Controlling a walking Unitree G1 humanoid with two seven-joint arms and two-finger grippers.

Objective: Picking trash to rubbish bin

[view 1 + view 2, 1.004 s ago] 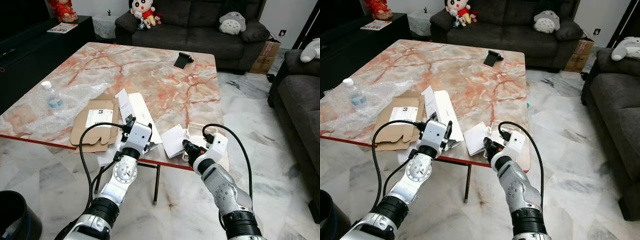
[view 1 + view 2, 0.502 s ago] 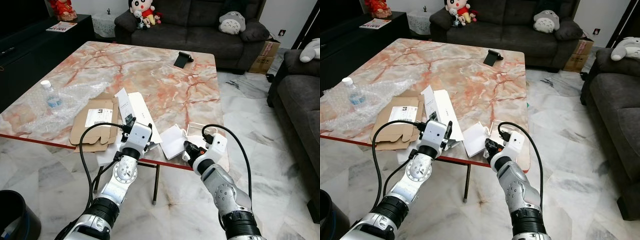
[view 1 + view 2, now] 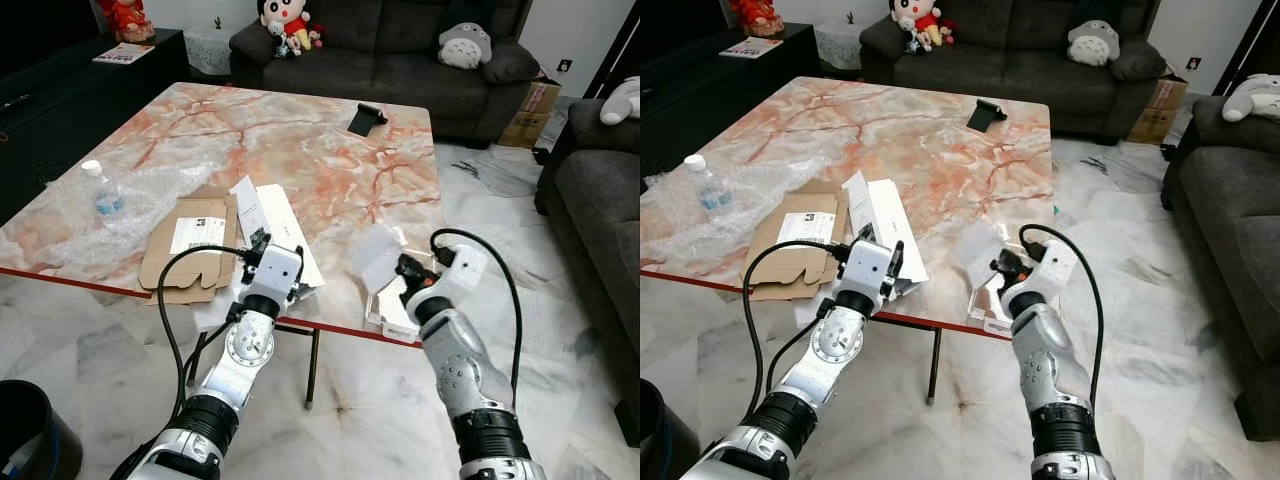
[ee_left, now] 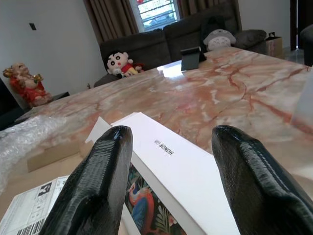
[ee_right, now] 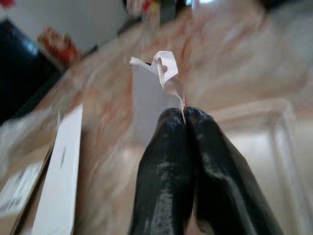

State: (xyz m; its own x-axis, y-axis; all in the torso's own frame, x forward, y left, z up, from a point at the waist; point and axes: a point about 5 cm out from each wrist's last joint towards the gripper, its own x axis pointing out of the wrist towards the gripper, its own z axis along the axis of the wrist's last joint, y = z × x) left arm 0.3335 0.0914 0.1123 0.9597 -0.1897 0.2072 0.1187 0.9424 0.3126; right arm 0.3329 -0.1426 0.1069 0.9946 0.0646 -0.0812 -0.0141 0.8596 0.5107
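My right gripper (image 3: 403,266) is shut on a white sheet of packaging (image 3: 375,257) and holds it upright, just above the marble table's front right part. In the right wrist view the pinched sheet (image 5: 151,93) stands up from the closed fingertips (image 5: 168,122). Below it a clear plastic tray (image 3: 393,309) lies at the table edge. My left gripper (image 3: 258,241) is open, its fingers (image 4: 105,161) either side of a long white box (image 4: 171,161) near the front edge. The black rubbish bin (image 3: 25,432) stands on the floor at the lower left.
Flattened cardboard (image 3: 190,246), bubble wrap and a water bottle (image 3: 100,192) lie on the table's left side. A black phone stand (image 3: 366,119) sits at the far side. Dark sofas (image 3: 400,50) line the back and right, with marble floor (image 3: 560,330) between.
My right gripper has risen and moved right with the white sheet, lifting it off the table and uncovering the clear tray. The left arm has stayed put.
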